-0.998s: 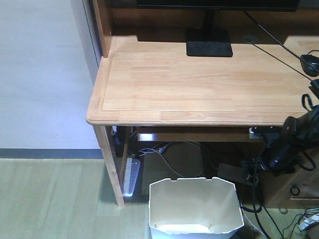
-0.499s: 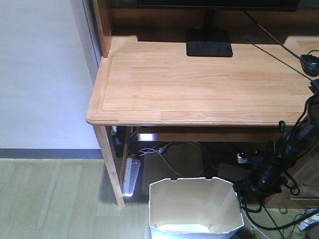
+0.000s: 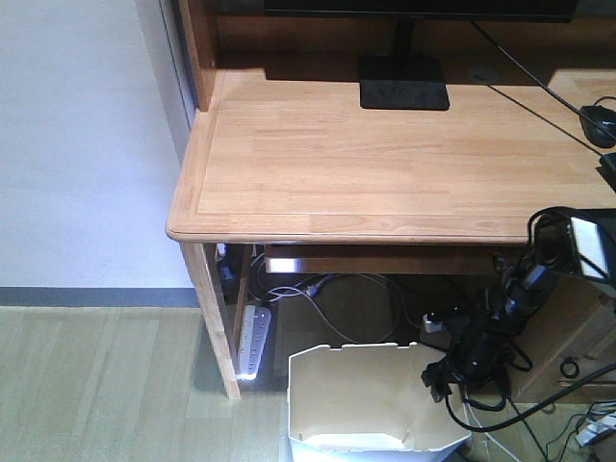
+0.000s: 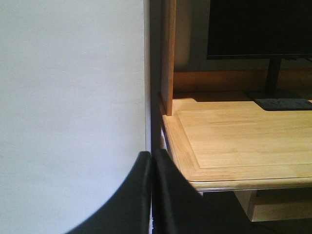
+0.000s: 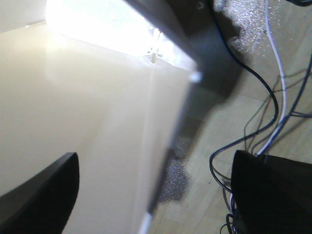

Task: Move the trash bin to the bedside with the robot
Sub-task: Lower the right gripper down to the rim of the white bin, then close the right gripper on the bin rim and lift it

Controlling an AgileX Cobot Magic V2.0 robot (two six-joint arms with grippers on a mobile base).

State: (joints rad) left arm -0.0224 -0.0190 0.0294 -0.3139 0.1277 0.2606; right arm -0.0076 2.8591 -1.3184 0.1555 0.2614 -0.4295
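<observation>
Since the desk (image 3: 385,164) is the biggest thing in the front view, I'll place everything off that. The trash bin (image 3: 361,404) sits on the floor just in front of the desk's front edge, a bit right of the desk's left leg, upright with its open top facing up. You can see right down into it and it looks bare inside.

The right gripper (image 3: 445,373) hangs below the desk's front edge, down at the bin's right-hand rim, with black cables looped all around the arm. From the right wrist cam the claw is spread wide and straddling the bin's wall: one finger is inside the bin, the other outside over the floor, and neither pad looks like it's touching the plastic.

The left gripper (image 4: 151,195) is off the desk's left corner, up near desktop height, facing the white wall (image 3: 77,144). Its two fingers are pressed together with nothing between them.

Other stuff: a monitor stand (image 3: 404,93) at the back of the desk, a mouse (image 3: 599,123) at the desk's right edge, and a white power strip (image 3: 252,342) on the floor under the desk beside the left leg.
</observation>
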